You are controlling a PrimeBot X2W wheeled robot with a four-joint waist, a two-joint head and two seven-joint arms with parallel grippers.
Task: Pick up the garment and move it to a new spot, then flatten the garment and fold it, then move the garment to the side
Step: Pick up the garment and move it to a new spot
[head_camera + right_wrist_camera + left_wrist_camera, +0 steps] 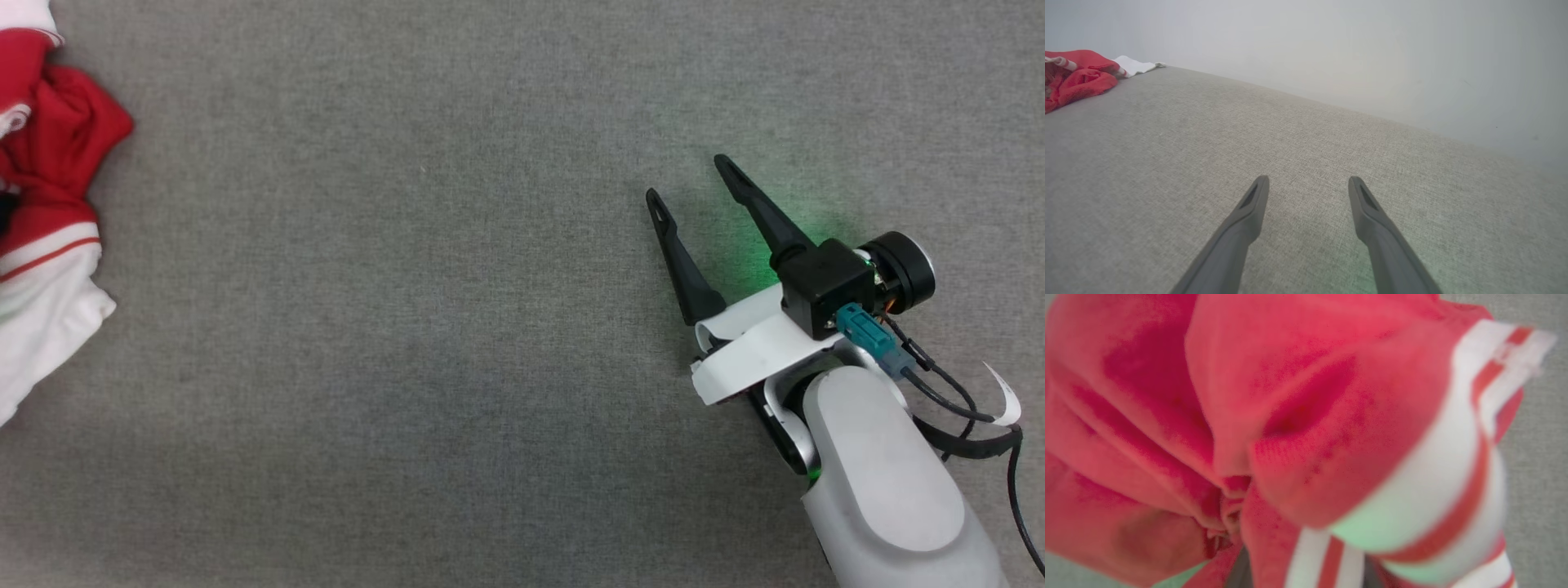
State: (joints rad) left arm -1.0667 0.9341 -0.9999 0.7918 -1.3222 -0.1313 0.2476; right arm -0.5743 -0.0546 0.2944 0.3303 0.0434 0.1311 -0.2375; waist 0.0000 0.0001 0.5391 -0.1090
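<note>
1. My right gripper [687, 178] sits toward 4 o'clock in the head view, fingers spread wide, empty, pointing to 11 o'clock over the grey cloth surface [408, 327].
2. The garment [49, 163] lies crumpled at the 9 o'clock edge, red folds above, white sleeve below, well apart from my right gripper.
3. At my left wrist, bunched red fabric and striped trim crowd the lens. My left gripper pinches it.

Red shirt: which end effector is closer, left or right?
Left. The left end effector is right at the shirt, folds bunched close in its wrist view; the right end effector sits open over the grey surface, far across from it.
</note>
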